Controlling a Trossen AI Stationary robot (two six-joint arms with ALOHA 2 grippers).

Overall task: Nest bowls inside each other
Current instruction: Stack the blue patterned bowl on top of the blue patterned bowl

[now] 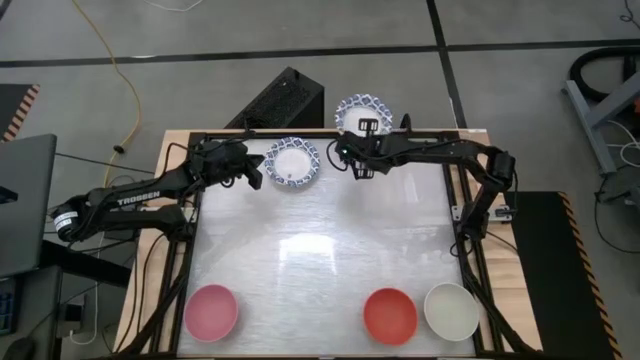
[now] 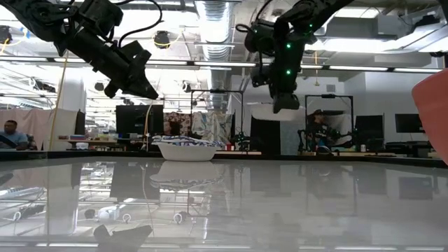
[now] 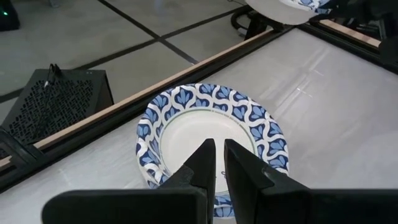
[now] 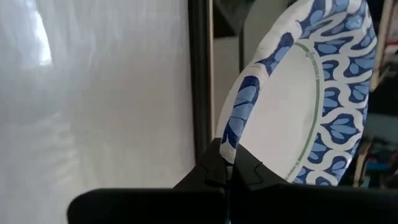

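Observation:
A white bowl with a blue-patterned rim rests on its base at the table's far side. In the left wrist view a second rim shows under it, so it tops a stack. My left gripper hovers just left of it and above its near rim, shut and holding nothing. My right gripper is shut on another blue-patterned bowl, held in the air over the table's far edge. A pink bowl, a red bowl and a plain white bowl sit along the near edge. My right gripper pinches the bowl's patterned rim between its two fingers, at the side of the bowl nearest the table's middle. The fingers slant downward toward the left, along the far edge. The bowl is lifted clear of the table and tilted, its hollow turned partly sideways.
A black metal frame runs around the tabletop. A dark perforated box stands on the floor beyond the far edge. The middle of the table is bare. In the low view the stacked bowls stand far back.

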